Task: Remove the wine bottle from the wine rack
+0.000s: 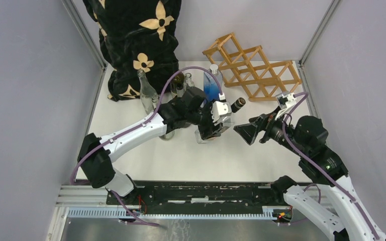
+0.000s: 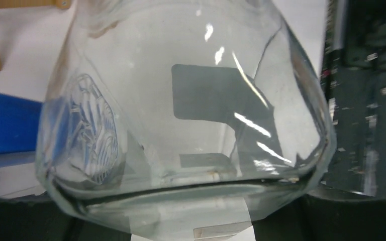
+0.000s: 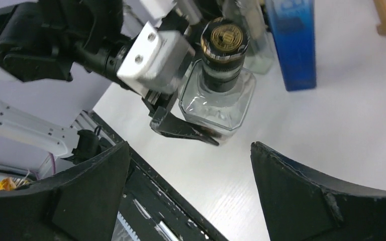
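Our bottle [image 3: 217, 100] is off the rack [image 1: 254, 70], which stands well apart at the back right with every cell we can see open. The left gripper [image 1: 213, 124] has the bottle clamped across its squarish clear body, well above the table [image 1: 181, 155]. The bottle is tilted, with its dark, gold-topped cap [image 3: 224, 37] aimed at the right gripper [image 1: 245, 133]. The right gripper's jaws stand wide apart, just short of the cap and holding nothing.

We judge the bottle rigid, smooth and breakable. It looks empty, so we expect it to be fairly light, with most of the weight in the thick glass base. Glossy flat faces can slide between pads, so we would take hold on two opposite flat sides at mid-body, as the left gripper does, not across the corners. The neck under the cap is a second hold, with the shoulder as a stop. We would squeeze firmly but not hard, and set it down base first.
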### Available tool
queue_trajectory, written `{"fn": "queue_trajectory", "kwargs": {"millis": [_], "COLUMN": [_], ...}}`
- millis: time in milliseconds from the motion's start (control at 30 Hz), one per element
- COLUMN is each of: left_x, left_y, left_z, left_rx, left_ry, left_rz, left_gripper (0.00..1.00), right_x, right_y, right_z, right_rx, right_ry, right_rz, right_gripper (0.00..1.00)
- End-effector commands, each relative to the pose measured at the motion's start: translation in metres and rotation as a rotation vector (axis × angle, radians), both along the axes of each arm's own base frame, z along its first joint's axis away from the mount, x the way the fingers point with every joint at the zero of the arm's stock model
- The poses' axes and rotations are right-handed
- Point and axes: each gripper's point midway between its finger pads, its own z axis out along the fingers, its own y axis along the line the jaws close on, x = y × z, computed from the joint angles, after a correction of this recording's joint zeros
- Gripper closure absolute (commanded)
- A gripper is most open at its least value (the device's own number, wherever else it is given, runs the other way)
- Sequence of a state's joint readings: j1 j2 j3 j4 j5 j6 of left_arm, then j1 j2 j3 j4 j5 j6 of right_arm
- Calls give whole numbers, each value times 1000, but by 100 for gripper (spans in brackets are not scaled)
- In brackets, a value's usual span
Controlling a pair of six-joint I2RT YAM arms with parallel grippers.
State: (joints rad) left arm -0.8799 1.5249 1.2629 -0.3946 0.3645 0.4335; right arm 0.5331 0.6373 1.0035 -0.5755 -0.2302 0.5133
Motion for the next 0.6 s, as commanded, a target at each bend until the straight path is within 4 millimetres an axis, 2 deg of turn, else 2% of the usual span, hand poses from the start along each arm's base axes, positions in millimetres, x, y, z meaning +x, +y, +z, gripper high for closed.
{"fn": "queue_trajectory", "kwargs": {"millis": [0,200,300,400,500,567], "left_x": [-34,-74,-90,-102,-111,-114], "left_y": [-26,-19,-15,-10,-6,-5], "left_z": [114,138,148,149,148,151], "left_rx": [-313,-338,-361,-358,-351,-354], "left_ry": [122,253,300,343,381,398], "left_rz": [-150,-342,-412,-449,-475,-484], "left_gripper": [98,98,98,98,98,98], "right_x": [-9,-11,-5,-2,-8,-12], "right_y": [19,26,32,41,50,57], "right_z": [32,31,25,29,39,38], "right_rx": [88,58,64,104,193,237], "right_ry": [-233,-338,-339,-351,-384,-376], "right_rz": [143,215,227,255,311,356], "right_gripper": [3,2,2,2,2,2]}}
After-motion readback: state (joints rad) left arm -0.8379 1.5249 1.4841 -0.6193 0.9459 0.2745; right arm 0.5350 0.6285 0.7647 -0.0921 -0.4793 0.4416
